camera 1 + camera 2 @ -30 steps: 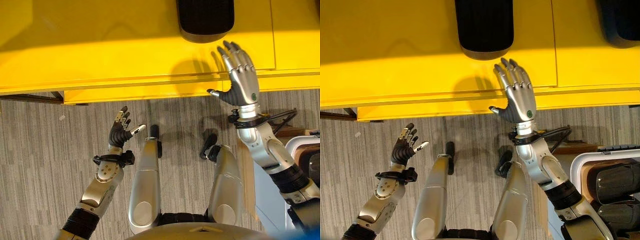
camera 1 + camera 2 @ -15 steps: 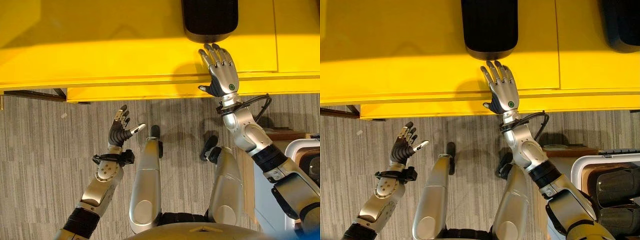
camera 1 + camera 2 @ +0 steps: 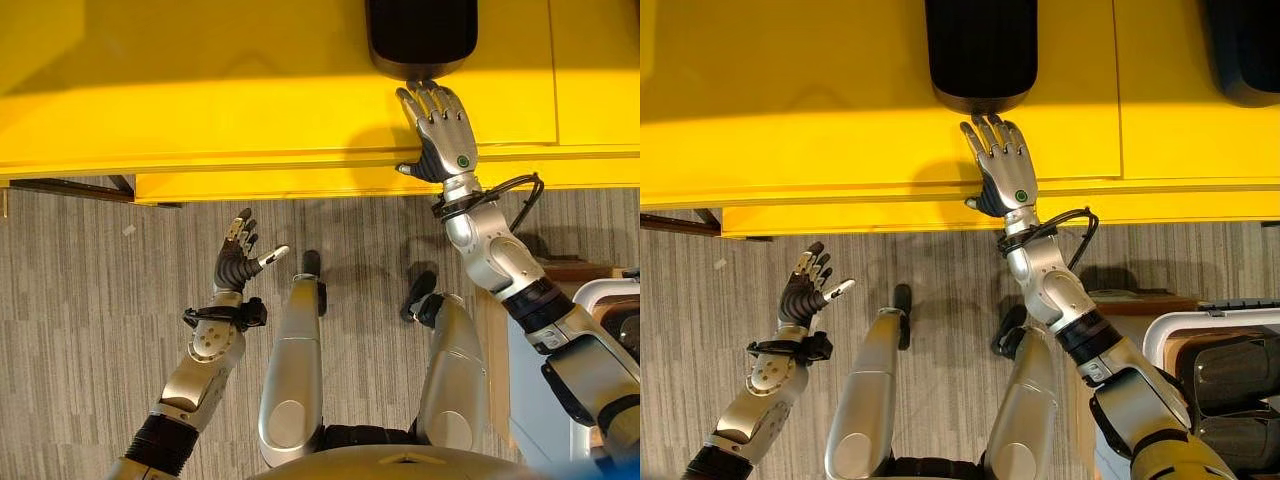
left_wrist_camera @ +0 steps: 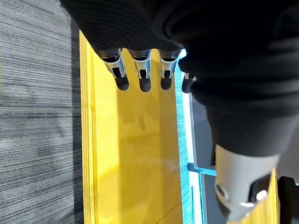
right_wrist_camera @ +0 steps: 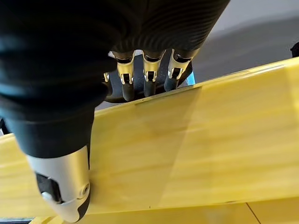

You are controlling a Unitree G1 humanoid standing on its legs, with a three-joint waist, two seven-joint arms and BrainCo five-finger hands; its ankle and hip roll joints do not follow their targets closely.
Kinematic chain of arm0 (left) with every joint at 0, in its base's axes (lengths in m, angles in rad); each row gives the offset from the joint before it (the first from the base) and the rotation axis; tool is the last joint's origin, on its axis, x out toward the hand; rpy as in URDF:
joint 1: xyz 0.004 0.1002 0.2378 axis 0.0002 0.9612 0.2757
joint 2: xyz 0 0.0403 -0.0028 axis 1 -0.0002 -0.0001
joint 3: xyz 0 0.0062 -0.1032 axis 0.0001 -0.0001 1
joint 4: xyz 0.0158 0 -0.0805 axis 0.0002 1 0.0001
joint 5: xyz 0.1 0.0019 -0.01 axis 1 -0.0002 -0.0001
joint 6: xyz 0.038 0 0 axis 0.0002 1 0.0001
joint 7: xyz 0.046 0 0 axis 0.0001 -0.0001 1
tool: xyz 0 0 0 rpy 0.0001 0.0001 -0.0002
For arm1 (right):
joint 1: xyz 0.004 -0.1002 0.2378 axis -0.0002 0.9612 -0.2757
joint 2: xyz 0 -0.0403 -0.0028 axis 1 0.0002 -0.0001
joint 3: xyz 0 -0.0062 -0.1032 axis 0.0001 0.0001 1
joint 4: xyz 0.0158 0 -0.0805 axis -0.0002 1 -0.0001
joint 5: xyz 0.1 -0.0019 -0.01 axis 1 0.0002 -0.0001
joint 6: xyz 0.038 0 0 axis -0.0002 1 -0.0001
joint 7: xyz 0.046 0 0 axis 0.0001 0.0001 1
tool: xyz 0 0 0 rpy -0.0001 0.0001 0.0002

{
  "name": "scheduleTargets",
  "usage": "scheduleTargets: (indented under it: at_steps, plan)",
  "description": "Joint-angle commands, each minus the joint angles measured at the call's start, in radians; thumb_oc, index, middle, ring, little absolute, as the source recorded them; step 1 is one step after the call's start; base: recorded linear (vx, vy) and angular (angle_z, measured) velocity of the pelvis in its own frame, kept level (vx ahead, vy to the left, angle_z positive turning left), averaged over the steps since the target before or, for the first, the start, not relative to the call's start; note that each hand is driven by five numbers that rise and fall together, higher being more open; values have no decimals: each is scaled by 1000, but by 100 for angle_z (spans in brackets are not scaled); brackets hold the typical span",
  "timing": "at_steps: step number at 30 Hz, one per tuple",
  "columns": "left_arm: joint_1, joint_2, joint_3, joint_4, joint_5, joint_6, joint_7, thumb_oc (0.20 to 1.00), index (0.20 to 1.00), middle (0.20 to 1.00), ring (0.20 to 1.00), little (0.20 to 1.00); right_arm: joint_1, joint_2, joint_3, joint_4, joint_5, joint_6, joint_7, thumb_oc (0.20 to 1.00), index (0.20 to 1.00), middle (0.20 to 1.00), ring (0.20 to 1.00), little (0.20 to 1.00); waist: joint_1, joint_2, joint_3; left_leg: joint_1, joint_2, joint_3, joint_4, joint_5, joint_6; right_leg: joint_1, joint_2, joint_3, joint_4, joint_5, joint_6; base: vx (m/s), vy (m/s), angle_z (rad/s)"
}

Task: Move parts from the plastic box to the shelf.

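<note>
Just beyond the right hand (image 3: 1004, 176), whose straight fingers (image 3: 985, 135) hold nothing, one black part (image 3: 980, 50) lies on the yellow shelf (image 3: 790, 100), fingertips touching it. Left hand (image 3: 803, 295) hovers over the floor (image 3: 940, 260), fingers spread and empty.

Yellow shelf (image 3: 790, 110) is wide open on the left, w/ lots of bare surface there. Black part (image 3: 980, 50) sits at the far side, right hand (image 3: 1000, 165) flat w/ fingertips right at its near edge. Left hand (image 3: 805, 290) hangs over bare carpet (image 3: 700, 330), nothing near it.
</note>
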Motion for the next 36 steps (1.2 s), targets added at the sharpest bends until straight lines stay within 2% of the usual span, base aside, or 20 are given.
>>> scheduleTargets:
  at_steps: [1, 17, 22, 23, 24, 29, 36]
  plan:
    - [21, 8, 21, -53, -5, -41, -15, 1000, 1000, 1000, 1000, 1000, -83, 4, -16, 33, 57, -25, 5, 1000, 1000, 1000, 1000, 1000, 24, 3, -26, 1, 0, 17, -71, 34, 19, 116, 4, 19, 26, -86, 28, 0, 0, 0]
    - [30, 12, 31, -53, -8, -43, -17, 1000, 1000, 1000, 1000, 1000, -97, -25, -47, 25, 71, -28, 0, 1000, 1000, 1000, 1000, 1000, 30, 5, -26, 0, -1, 19, -67, 31, 22, 111, 3, 20, 36, -90, 28, 0, 0, 0]
    - [32, 3, 35, -52, 6, -31, -12, 1000, 1000, 1000, 1000, 1000, -11, -19, -67, -65, 87, -55, 10, 1000, 1000, 1000, 1000, 1000, 21, 0, -26, 4, 2, 19, -74, 34, 22, 114, 7, 20, 32, -89, 27, 0, 0, 0]
    - [40, -1, 40, -51, 10, -31, -7, 1000, 1000, 1000, 1000, 1000, 52, -17, -77, -109, 135, -90, 9, 1000, 1000, 1000, 1000, 1000, 13, -5, -26, 10, 6, 20, -80, 38, 21, 114, 9, 23, 28, -87, 27, 0, 0, 0]
    - [41, -1, 40, -51, 10, -31, -7, 1000, 1000, 1000, 1000, 1000, 52, -17, -77, -110, 135, -90, 9, 1000, 1000, 1000, 1000, 1000, 13, -5, -26, 10, 6, 20, -80, 38, 21, 114, 9, 24, 28, -87, 27, 0, 0, 0]
    - [61, 1, 49, -58, 16, -23, -7, 1000, 1000, 1000, 1000, 1000, 181, -47, -100, -197, 183, -127, 38, 1000, 1000, 1000, 1000, 1000, -3, -13, -26, 28, 13, 20, -90, 46, 16, 127, 16, 25, 25, -92, 24, -14, -20, -4]
    - [86, 8, 55, -55, 20, -24, -14, 1000, 1000, 1000, 1000, 1000, 323, -95, -178, -326, 257, -201, 28, 1000, 1000, 1000, 1000, 1000, -24, -8, -26, 84, 29, 18, -108, 59, 5, 167, 31, 31, 21, -101, 19, -28, -33, -4]
